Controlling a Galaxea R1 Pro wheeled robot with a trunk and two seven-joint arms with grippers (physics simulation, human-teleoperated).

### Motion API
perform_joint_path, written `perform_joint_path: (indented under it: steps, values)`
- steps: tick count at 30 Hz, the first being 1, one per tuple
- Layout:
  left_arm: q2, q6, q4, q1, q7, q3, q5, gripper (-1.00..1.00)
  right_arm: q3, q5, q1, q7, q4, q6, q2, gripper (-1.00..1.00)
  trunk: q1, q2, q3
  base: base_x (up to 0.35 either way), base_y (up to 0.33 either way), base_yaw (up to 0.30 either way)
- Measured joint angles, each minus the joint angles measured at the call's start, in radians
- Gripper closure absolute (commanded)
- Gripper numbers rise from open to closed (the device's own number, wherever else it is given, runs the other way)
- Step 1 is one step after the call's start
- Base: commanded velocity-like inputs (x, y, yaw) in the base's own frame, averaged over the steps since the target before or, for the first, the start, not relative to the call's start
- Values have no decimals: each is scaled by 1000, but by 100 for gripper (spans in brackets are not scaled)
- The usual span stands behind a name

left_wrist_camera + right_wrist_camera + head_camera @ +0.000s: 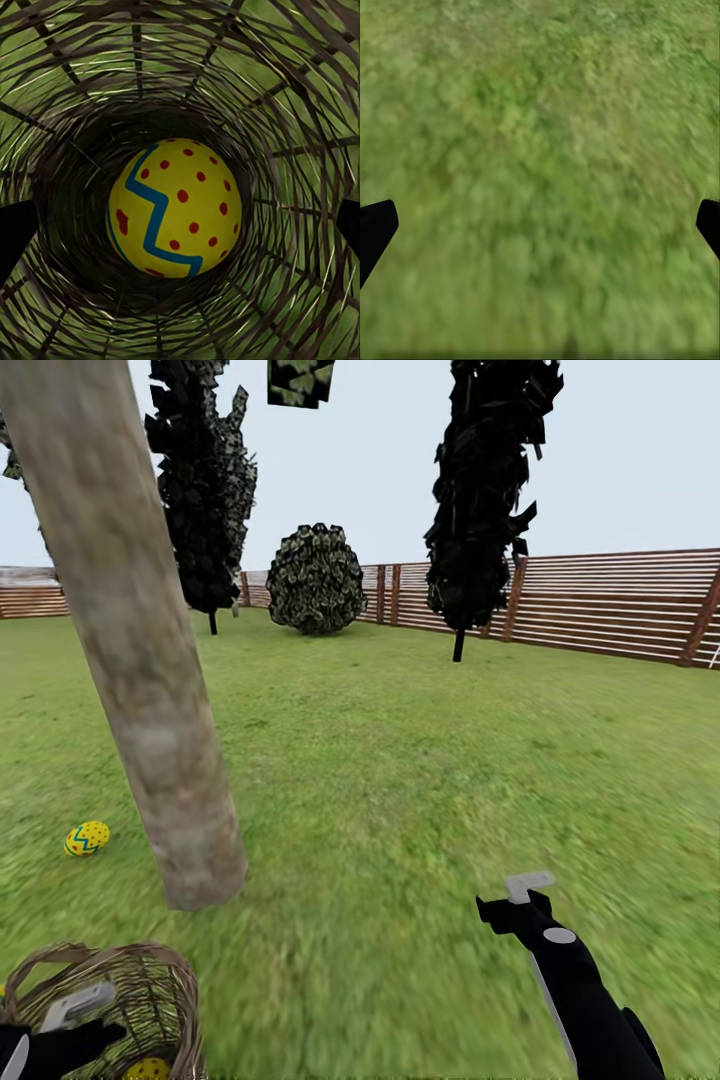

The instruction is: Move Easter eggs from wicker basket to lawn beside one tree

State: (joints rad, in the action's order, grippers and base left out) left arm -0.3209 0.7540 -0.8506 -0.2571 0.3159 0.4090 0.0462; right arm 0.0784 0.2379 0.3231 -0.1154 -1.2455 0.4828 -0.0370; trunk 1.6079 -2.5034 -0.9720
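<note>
A: What sits closest to us?

B: The wicker basket [150, 990], at the lower left corner of the head view, with the left claw [70, 1010] over its mouth. The left wrist view looks straight down the woven wall [300, 97] to an egg in the basket [175, 208] lying on the bottom.

A: How does that egg lie?

B: On its side, I think, long axis running slightly slantwise across the wrist picture, the blue zigzag band along one flank and red dots over the rest. It sits midway between the two dark fingertips [15, 232] at the picture's edges, below them and untouched.

A: So the left claw is wide open?

B: Yes, spread wide, holding nothing. The right claw [540, 225] is the same: fingers far apart, with blurred grass under them. In the head view the right arm [580, 980] reaches out over the lawn [420, 760] at lower right.

A: What stands around?

B: The tree trunk [130, 650], thick and grey-tan, leans across the left of the head view, its base just beyond the basket. A second egg [87, 838] lies on the grass just left of the trunk's foot, long axis tilted up to the right. Farther off are two black-leaved trees [490, 490], a round bush [316, 578] and the slat fence [610, 600].
</note>
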Motion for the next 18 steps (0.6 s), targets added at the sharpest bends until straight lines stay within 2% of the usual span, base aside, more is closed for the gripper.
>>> perform_joint_path:
  steps: [18]
  values:
    - [0,0,-1,0,0,1,3,-100,0,0,0,0,-3,-1,0,-100,8,-4,-70,0,0,0]
